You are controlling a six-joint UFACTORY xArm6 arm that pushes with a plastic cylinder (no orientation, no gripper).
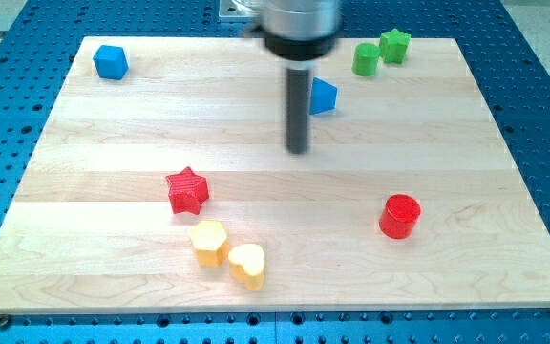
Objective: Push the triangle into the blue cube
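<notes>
The blue triangle [324, 96] lies on the wooden board [113, 172] right of centre near the view's top, partly hidden by my rod. The blue cube [110, 61] sits at the board's top left corner. My tip [298, 149] touches the board just below and left of the triangle, far to the right of the cube.
A green cylinder [365, 59] and a green star [394, 45] sit at the top right. A red star [187, 190] lies left of centre. A yellow hexagon [208, 242] and a yellow heart [247, 265] lie near the bottom. A red cylinder [399, 216] is lower right.
</notes>
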